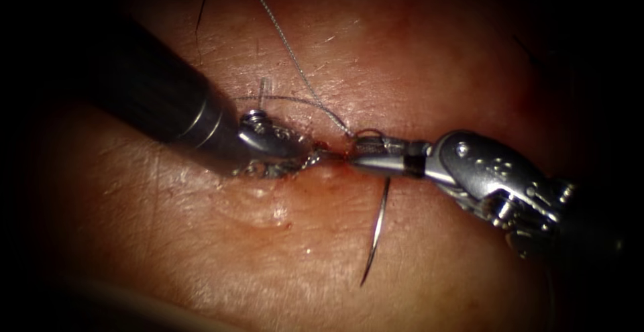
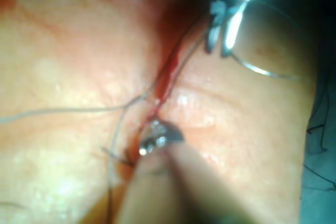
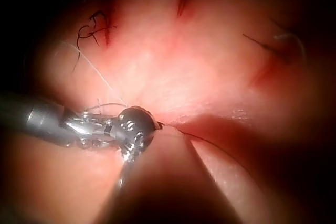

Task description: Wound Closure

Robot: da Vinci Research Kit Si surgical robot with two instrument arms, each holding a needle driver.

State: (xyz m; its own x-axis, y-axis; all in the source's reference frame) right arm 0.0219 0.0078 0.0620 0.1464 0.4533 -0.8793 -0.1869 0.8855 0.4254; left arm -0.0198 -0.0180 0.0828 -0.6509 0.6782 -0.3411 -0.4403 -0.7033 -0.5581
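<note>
Endoscope view, nearest me first: the needle hangs from my right tool, its sharp tip over the tissue towards the near edge and free of it. The right jaws are pinched on the needle close to its blunt end, right at the cut. My left tool stops short of the right one, at the cut's left end; I cannot tell how its jaws stand. Beyond, the thread runs towards the tissue's far edge.
</note>
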